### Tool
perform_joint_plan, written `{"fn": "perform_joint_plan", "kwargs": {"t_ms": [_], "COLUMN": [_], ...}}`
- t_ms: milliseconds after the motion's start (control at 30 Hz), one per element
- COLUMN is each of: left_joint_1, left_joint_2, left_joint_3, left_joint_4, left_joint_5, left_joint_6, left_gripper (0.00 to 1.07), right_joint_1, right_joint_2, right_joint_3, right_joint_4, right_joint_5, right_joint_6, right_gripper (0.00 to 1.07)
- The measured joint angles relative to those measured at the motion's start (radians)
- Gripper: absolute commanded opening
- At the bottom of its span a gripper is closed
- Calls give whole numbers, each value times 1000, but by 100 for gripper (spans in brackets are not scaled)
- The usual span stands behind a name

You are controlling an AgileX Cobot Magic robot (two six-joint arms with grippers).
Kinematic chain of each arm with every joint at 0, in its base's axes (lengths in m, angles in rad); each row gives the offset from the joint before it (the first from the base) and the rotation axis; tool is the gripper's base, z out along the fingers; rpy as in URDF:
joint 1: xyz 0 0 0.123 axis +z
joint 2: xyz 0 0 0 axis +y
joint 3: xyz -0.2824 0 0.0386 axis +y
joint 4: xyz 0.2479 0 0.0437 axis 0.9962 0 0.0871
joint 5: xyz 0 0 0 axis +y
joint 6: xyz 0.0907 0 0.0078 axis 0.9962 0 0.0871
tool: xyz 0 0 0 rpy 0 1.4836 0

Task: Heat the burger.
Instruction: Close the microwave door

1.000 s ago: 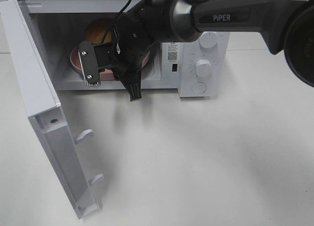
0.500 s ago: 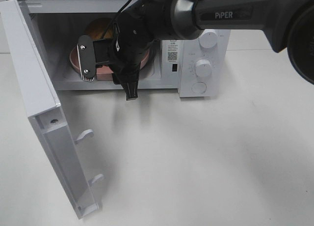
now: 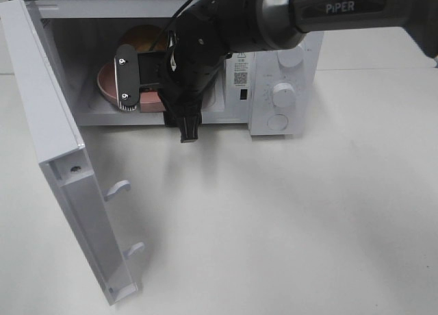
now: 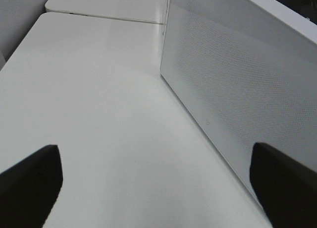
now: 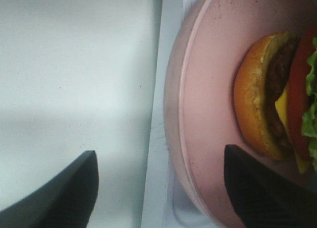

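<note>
The burger (image 5: pixel 277 94) sits on a pink plate (image 5: pixel 208 89) inside the microwave (image 3: pixel 298 116) (door (image 3: pixel 48 123) ajar); the right gripper (image 5: pixel 161 158) is spread astride the rim, and the left gripper (image 4: pixel 154 153) gapes empty.

Right arm (image 3: pixel 321 14) stretches in from the upper right of the high view, past the middle, wrist bent down and rolled. Right gripper (image 5: pixel 158 198): fingers spread wide, holding nothing. Left gripper (image 4: pixel 158 188): fingers spread wide too, angled downward.

The left tool (image 4: pixel 158 188) shows two dark fingertips (image 4: pixel 29 183) spread wide apart above the white bench (image 4: pixel 94 89); a white dotted panel (image 4: pixel 237 74) stands upright on the bench, beside one fingertip
</note>
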Motion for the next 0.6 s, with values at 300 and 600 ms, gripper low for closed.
{"fn": "perform_joint_plan", "kwargs": {"t_ms": [300,600], "left_joint_1": [0,0], "left_joint_2": [0,0], "left_joint_3": [0,0], "left_joint_4": [0,0], "left_joint_5": [0,0], "left_joint_6": [0,0], "left_gripper": [98,98], "right_joint_1": [-2,-2], "right_joint_2": [-73,-169], "right_joint_3": [108,234], "right_joint_4": [0,0], "right_joint_5": [-76,-88], "right_joint_6": [0,0], "right_gripper": [72,72]}}
